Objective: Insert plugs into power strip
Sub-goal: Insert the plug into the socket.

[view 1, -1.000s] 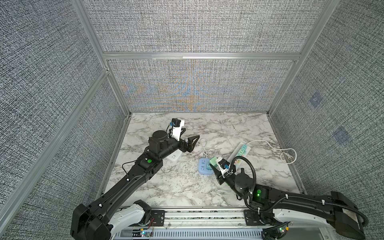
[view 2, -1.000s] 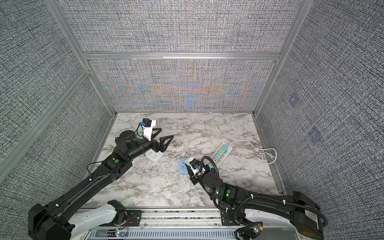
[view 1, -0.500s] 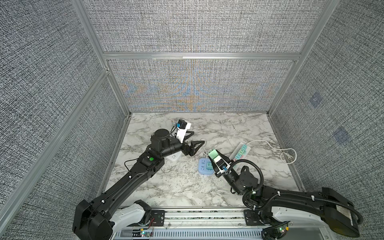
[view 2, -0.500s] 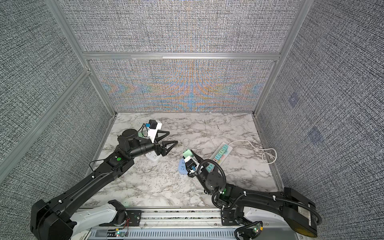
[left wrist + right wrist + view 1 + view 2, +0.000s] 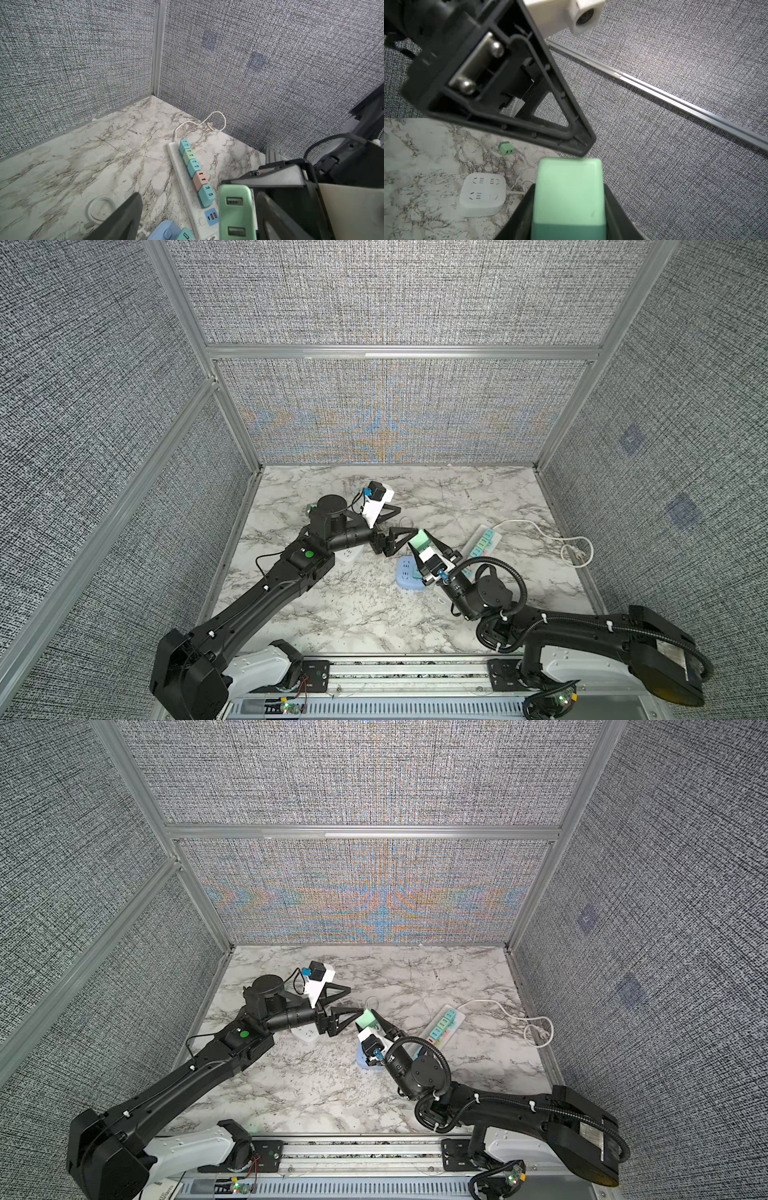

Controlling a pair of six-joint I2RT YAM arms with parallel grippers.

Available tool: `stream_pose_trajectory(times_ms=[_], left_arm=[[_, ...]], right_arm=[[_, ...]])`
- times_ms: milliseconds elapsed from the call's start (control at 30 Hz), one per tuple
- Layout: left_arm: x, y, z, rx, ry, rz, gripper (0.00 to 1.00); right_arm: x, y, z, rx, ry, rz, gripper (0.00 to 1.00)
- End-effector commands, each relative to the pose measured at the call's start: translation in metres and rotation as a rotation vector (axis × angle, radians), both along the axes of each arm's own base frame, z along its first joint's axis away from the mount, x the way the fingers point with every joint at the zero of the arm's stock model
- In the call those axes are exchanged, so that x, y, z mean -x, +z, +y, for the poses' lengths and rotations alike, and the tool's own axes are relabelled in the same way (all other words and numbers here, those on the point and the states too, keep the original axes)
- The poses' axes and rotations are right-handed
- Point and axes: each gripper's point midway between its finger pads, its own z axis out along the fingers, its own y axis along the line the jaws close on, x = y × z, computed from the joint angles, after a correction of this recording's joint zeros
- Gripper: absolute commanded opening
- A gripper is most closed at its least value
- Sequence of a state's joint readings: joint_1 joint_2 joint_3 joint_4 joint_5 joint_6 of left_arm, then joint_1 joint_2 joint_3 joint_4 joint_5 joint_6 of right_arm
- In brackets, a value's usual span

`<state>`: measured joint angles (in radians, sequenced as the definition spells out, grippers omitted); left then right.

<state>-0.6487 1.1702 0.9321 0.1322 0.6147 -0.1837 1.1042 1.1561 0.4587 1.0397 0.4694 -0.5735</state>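
Observation:
A large mint green plug (image 5: pixel 423 540) with two USB ports (image 5: pixel 236 212) is held above the table, and my right gripper (image 5: pixel 569 187) is shut on it. My left gripper (image 5: pixel 408 519) is open around that plug's end; the plug sits close to one finger (image 5: pixel 276 218) and well apart from the opposite one (image 5: pixel 124 218). The long white power strip (image 5: pixel 186 188) lies at the right (image 5: pixel 482 545), and several teal, green and pink plugs (image 5: pixel 200 178) stand in a row in it. A small green plug (image 5: pixel 506 148) lies loose on the marble.
A blue rounded power strip (image 5: pixel 409 572) with a teal plug (image 5: pixel 185 233) in it lies under the grippers. A white square socket cube (image 5: pixel 482 196) sits partly beneath my left arm. The strip's white cord (image 5: pixel 573 549) loops by the right wall.
My right gripper has lifted the mint green plug up and back toward the left gripper. The left gripper has swung right to meet it, and its jaws have narrowed a little.

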Motion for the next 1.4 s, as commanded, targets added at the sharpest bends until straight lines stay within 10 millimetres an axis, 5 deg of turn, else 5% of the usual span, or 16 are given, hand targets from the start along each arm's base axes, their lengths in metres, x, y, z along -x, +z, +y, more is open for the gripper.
stream_pose_trajectory(times_ms=[0, 600, 767, 867, 1133, 1367], left_arm=[[0.009, 0.001, -0.005, -0.008, -0.055, -0.013, 0.84], [0.019, -0.005, -0.022, -0.039, -0.124, -0.022, 0.51], [0.017, -0.003, -0.023, -0.049, -0.106, -0.027, 0.25], [0.014, -0.002, -0.022, -0.046, -0.083, -0.034, 0.19], [-0.015, -0.011, -0.013, -0.095, 0.081, -0.080, 0.03], [-0.016, -0.039, 0.001, -0.204, 0.101, -0.319, 0.00]], right_arm=[[-0.001, 0.013, 0.002, -0.045, 0.021, -0.015, 0.20], [-0.011, 0.015, 0.017, -0.079, 0.087, 0.014, 0.20], [-0.012, 0.014, 0.017, -0.084, 0.084, 0.016, 0.20], [-0.013, 0.012, 0.018, -0.076, 0.082, 0.022, 0.21], [-0.007, 0.002, 0.000, -0.100, 0.074, 0.095, 0.83], [0.007, -0.019, -0.041, -0.149, 0.040, 0.216, 0.94]])
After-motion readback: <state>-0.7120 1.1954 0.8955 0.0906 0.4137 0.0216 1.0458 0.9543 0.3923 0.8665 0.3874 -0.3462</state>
